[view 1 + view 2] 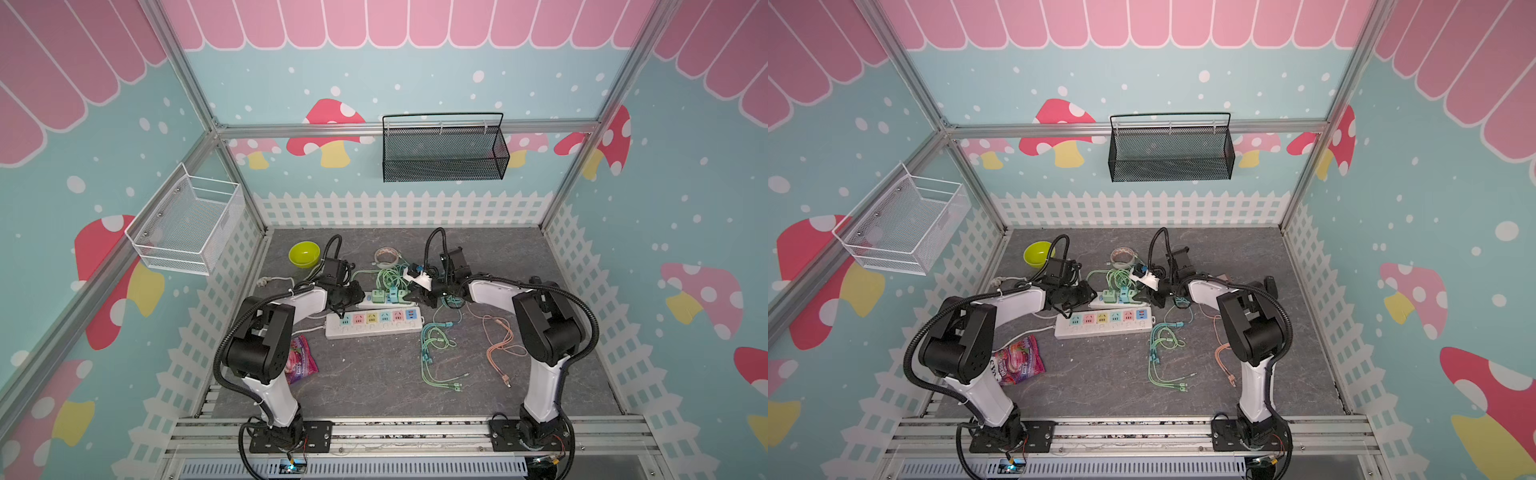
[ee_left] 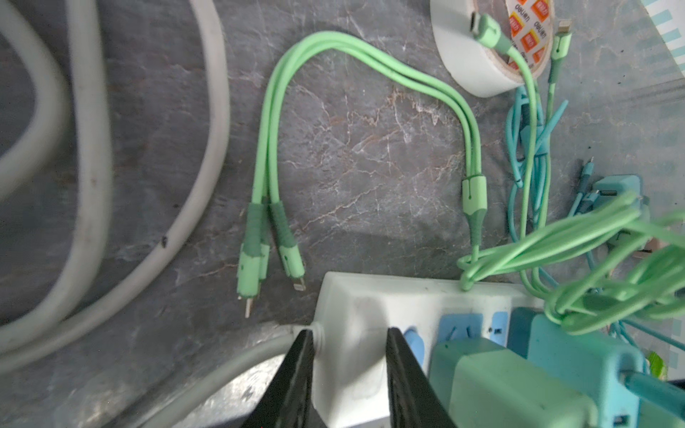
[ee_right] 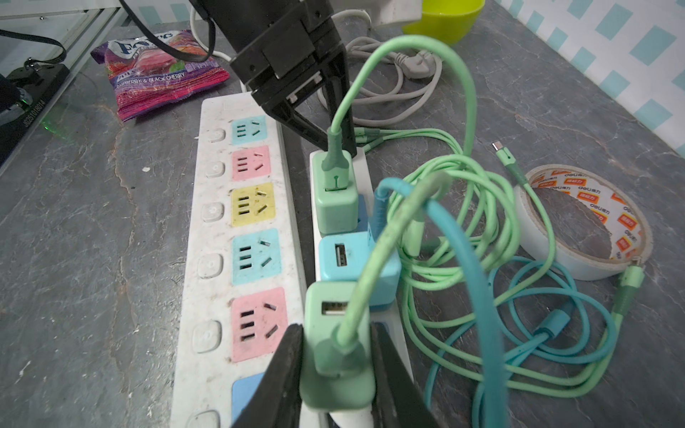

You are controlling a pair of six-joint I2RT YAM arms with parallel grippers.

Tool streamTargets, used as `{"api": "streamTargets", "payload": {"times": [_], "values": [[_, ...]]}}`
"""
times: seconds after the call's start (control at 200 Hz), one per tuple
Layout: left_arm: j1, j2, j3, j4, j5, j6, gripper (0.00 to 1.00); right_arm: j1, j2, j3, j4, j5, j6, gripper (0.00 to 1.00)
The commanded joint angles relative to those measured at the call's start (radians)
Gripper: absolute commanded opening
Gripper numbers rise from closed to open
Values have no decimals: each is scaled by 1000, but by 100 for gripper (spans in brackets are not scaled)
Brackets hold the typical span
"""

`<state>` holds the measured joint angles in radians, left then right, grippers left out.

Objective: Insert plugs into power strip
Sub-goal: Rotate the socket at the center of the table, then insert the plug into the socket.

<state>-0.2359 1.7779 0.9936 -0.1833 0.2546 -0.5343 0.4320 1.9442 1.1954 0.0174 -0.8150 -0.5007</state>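
Table (image 1: 374, 382), grey and marbled, carries everything between two black-and-white robot arms, the left arm (image 1: 266, 332) and the right arm (image 1: 544, 328), both reaching inward to the middle. A long white power strip (image 1: 374, 331) with a row of teal, pink, yellow and blue sockets lies crosswise near the centre. Just behind it, parallel and close, lies a smaller white power strip (image 1: 365, 300), and this one bears the plugs.

The left gripper (image 2: 348, 341) is clamped on the cord end of the smaller white power strip, one finger on each side of the white housing. The right gripper (image 3: 335, 333) is closed on a mint green cube plug (image 3: 326, 296) standing on the opposite end of that strip; whether its pins are fully home cannot be told. Next along the strip stands a light teal cube plug (image 3: 333, 272), then a second mint green cube plug (image 3: 335, 211) with its cable arching up from its top.

A purple snack bag (image 1: 303, 355) lies by the left arm, with a lime green bowl (image 1: 304, 253) and a roll of white tape (image 1: 385, 257) toward the back. Loose mint and teal cables (image 1: 436, 345) and a salmon pink cable (image 1: 500, 338) trail over the table near the right arm.
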Motion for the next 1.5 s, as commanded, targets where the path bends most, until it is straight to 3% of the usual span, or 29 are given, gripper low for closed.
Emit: {"api": "streamTargets", "payload": {"times": [0.0,0.645,1.496], "values": [[4,36,8,-36,-21,14,33,15,8,-29,-11,-19,-16,0],[4,40,17,-59,-27,20,33,-41,-37,-92,162,-94,43,0],[4,46,29,-74,-29,23,33,-50,36,-48,203,-124,50,0]]}}
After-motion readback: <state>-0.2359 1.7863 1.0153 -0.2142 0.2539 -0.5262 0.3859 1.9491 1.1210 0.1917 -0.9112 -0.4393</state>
